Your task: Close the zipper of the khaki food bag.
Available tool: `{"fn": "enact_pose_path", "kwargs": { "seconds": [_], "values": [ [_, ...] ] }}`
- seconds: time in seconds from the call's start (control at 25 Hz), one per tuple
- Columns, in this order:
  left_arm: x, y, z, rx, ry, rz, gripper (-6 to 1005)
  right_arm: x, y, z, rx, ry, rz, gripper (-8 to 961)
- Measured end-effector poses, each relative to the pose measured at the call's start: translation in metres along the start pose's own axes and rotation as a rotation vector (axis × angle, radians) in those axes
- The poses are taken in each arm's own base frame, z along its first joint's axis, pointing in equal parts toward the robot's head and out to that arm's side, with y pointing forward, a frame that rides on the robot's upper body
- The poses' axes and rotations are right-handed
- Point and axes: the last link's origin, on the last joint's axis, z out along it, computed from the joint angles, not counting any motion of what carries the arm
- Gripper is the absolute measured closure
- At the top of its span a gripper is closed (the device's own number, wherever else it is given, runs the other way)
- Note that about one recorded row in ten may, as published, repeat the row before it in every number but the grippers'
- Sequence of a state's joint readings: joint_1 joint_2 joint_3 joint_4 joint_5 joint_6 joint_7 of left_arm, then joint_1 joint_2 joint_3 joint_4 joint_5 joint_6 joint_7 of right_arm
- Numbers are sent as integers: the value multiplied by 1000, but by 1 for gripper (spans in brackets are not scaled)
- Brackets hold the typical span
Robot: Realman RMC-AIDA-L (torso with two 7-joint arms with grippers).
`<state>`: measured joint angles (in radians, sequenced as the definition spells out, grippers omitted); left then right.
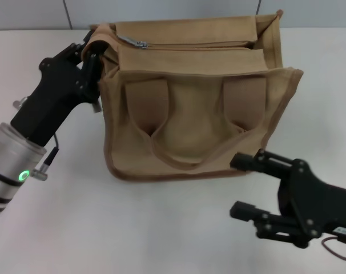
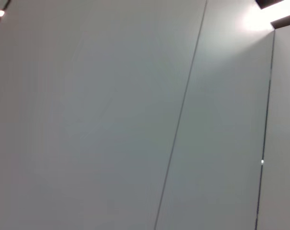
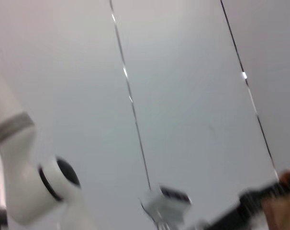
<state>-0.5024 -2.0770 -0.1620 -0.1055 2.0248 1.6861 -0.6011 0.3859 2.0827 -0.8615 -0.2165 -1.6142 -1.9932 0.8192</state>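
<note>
Khaki canvas, brown piping: the khaki food bag (image 1: 196, 100) stood upright mid-tabletop (image 1: 133, 222), taken here as the landmark. Left of the bag, the left gripper (image 1: 95, 57) pressed against the bag's upper left corner, jaws closed on the canvas edge there as far as the head view showed. On the bag's top, the zipper (image 1: 190, 45) ran along the length, its silver pull tab (image 1: 133, 41) sitting near the left end, just beside the left gripper. One looped strap handle (image 1: 190, 123) hung down the bag's front face. Right of and in front of the bag, the right gripper (image 1: 241, 185) hovered near the lower right corner, jaws open, touching nothing. Wrist views showed mostly wall panels, the right one also a white robot arm.
</note>
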Motion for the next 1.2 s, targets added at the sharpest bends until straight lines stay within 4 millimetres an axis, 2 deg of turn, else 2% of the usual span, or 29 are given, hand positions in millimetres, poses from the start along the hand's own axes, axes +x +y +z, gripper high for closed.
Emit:
{"fn": "enact_pose_path", "kwargs": {
  "seconds": [0.2, 0.24, 0.32, 0.36, 0.64, 0.8, 0.88, 0.92, 0.96, 1.0, 1.08, 1.12, 1.16, 1.2],
  "values": [
    [0, 6, 12, -31, 19, -20, 933, -21, -12, -2, 76, -158, 76, 224],
    [1, 8, 18, -46, 29, -26, 934, -31, -20, -1, 93, -220, 175, 224],
    [2, 10, 20, -55, 37, -29, 937, -35, -23, 1, 84, -238, 227, 224],
    [3, 12, 26, -72, 50, -32, 939, -42, -30, 6, 58, -254, 315, 224],
    [6, 21, 47, -131, 79, -54, 940, -52, -51, 16, 76, -270, 432, 224],
    [5, 22, 48, -128, 75, -56, 940, -58, -67, 18, 123, -322, 561, 224],
    [3, 21, 45, -117, 66, -72, 939, -62, -78, 25, 116, -336, 719, 224],
    [3, 21, 45, -117, 66, -72, 939, -62, -78, 25, 116, -336, 719, 223],
    [3, 21, 43, -111, 64, -77, 939, -64, -82, 31, 88, -334, 846, 223],
    [2, 20, 42, -106, 63, -82, 939, -64, -82, 31, 88, -334, 846, 223],
    [2, 23, 43, -109, 68, -93, 939, -68, -88, 43, 32, -346, 1075, 223],
    [2, 23, 43, -109, 68, -93, 939, -68, -88, 43, 32, -346, 1075, 223],
    [2, 24, 45, -118, 69, -94, 939, -67, -92, 52, 1, -363, 1268, 223],
    [2, 25, 47, -125, 70, -93, 939, -67, -92, 52, 1, -363, 1268, 223]
  ]
}}
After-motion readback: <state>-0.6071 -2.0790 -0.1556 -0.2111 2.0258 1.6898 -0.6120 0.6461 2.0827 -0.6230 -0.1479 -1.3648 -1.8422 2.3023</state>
